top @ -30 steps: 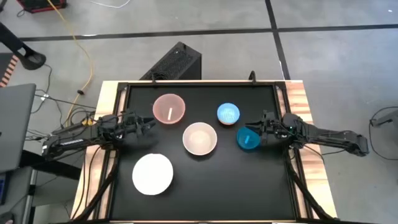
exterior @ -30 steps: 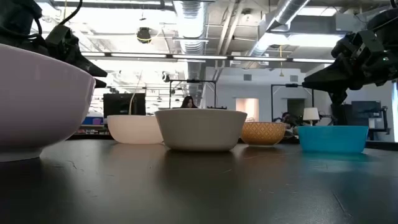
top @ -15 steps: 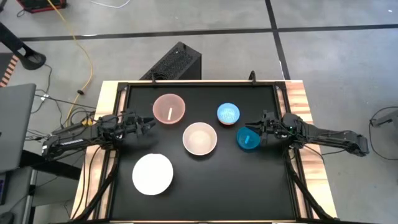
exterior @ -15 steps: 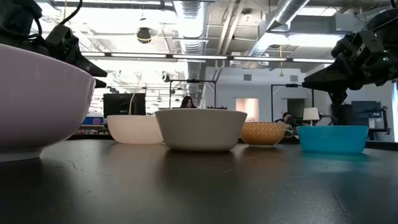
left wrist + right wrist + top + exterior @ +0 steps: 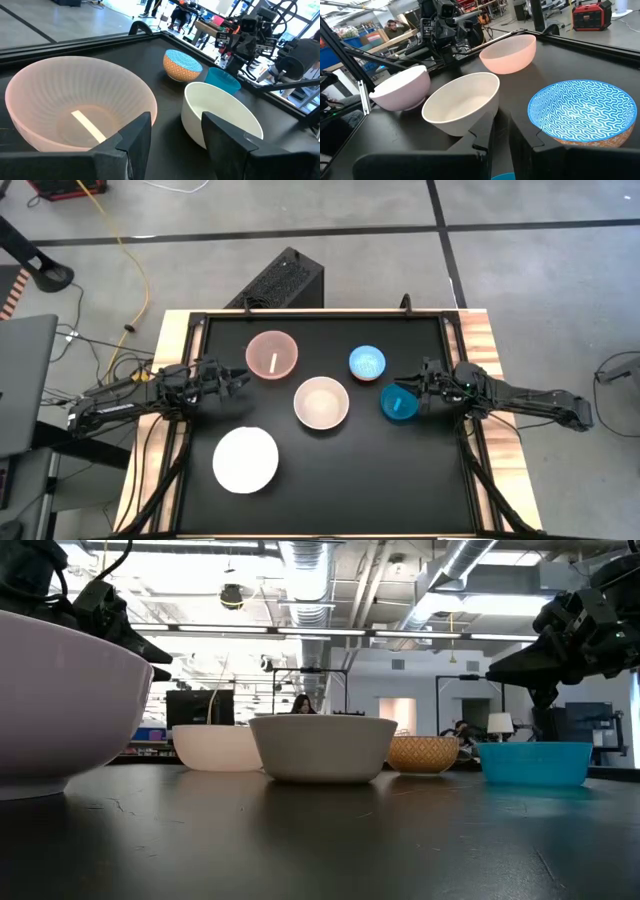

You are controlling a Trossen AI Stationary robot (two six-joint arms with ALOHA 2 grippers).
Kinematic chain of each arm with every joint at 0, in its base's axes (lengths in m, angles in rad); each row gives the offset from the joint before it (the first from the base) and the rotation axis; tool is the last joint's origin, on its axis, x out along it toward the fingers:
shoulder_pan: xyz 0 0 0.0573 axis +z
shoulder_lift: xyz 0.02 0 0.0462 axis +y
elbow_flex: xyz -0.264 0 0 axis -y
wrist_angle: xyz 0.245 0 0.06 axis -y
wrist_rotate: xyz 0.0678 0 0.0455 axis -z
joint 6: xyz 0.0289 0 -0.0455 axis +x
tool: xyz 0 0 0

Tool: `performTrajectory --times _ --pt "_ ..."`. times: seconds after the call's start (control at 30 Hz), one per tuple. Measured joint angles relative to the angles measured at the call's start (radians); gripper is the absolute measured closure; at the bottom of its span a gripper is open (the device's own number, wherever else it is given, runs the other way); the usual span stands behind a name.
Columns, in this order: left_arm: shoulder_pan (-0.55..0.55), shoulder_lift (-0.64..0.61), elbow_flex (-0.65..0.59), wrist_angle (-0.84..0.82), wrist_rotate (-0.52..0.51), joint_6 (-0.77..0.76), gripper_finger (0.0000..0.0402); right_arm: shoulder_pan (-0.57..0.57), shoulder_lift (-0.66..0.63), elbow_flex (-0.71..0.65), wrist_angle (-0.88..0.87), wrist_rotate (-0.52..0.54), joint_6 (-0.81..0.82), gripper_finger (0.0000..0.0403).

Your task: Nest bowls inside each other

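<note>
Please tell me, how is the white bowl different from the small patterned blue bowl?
The white bowl looks much wider than the patterned blue bowl. The white bowl is plain inside; the patterned blue bowl carries a blue wave pattern inside and has an orange outside. Both stand upright and separate on the black table.

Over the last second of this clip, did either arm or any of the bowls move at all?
Nothing visibly changed. The right gripper stays at the rim of the teal bowl, the left gripper still waits beside the pink bowl, and the beige bowl, patterned blue bowl and white bowl sit where they were.
</note>
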Motion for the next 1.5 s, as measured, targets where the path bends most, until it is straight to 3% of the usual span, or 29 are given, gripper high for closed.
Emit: performTrajectory --times 1.5 --pt "0.000 0.000 -0.002 0.022 -0.034 0.014 0.0237 -0.001 0.000 0.000 0.000 0.002 0.000 0.0340"
